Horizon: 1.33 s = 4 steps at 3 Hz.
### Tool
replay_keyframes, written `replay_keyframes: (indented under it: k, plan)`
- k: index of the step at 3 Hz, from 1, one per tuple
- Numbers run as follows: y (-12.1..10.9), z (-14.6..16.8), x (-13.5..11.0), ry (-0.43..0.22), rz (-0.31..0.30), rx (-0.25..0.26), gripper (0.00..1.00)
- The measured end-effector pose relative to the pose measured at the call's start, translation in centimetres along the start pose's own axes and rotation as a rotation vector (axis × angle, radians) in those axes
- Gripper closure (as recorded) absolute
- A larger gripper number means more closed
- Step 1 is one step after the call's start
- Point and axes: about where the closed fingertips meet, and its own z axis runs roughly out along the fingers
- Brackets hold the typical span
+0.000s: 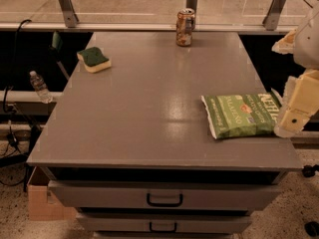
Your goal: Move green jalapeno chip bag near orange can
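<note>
The green jalapeno chip bag point(239, 115) lies flat on the grey table point(149, 108) near its right edge, white lettering up. The orange can point(184, 28) stands upright at the far edge of the table, right of centre, well away from the bag. My gripper point(295, 109) is at the right edge of the view, cream-coloured, at the bag's right end and overlapping it. The rest of the arm point(309, 39) rises above it at the far right.
A yellow sponge with a dark green top point(93, 59) lies at the table's far left. A clear plastic bottle point(40, 86) stands on a ledge left of the table. Drawers point(164, 197) sit under the tabletop. A rail with metal posts point(65, 6) runs behind.
</note>
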Motion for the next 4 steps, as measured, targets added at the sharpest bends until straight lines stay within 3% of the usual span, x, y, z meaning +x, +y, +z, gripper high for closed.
replay_keyframes:
  k: [1,4]
  plan:
    - [-0.3,0.2,0.2,-0.015,-0.008,0.011,0.0]
    - [-5.1,9.8,4.0,-0.136,-0.042,0.008,0.0]
